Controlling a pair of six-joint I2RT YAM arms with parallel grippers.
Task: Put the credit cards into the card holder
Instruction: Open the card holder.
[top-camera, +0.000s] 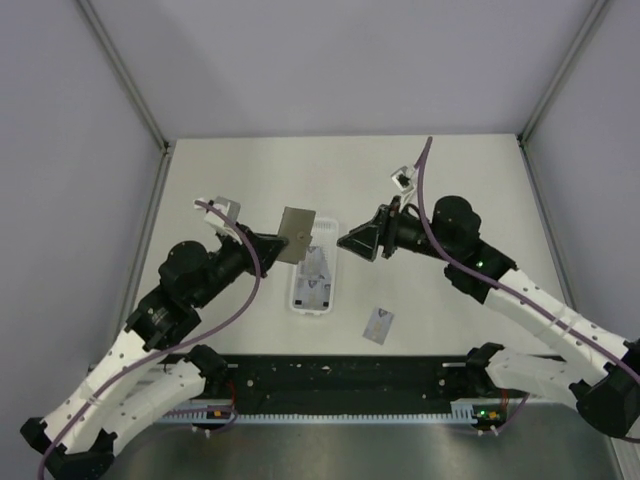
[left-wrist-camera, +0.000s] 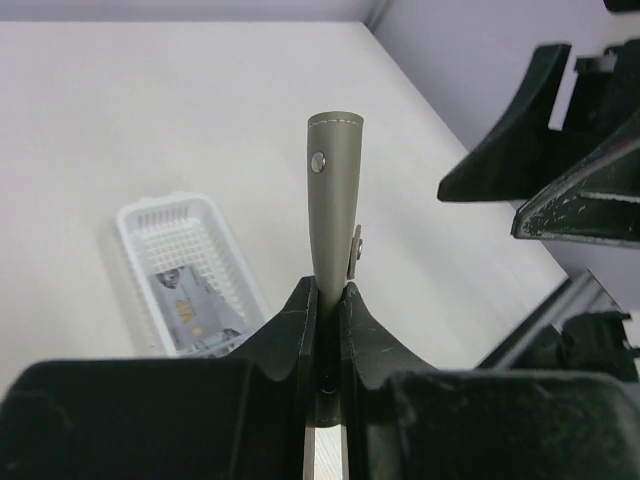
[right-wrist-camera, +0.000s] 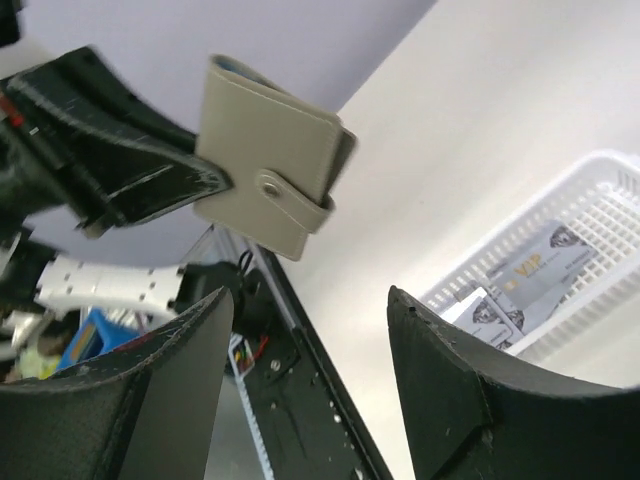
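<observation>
The card holder, a flat grey wallet with a snap tab, hangs in the air above the table, pinched at one edge by my left gripper, which is shut on it. In the left wrist view the card holder stands edge-on between the pads of the left gripper. My right gripper faces it from the right, open and empty, a short gap away; the right wrist view shows the card holder closed, beyond the right gripper. Credit cards lie in the white tray; one credit card lies on the table.
The long white slotted tray lies on the table under the two grippers. The arm bases and a black rail run along the near edge. Grey walls close the table's left, right and far sides.
</observation>
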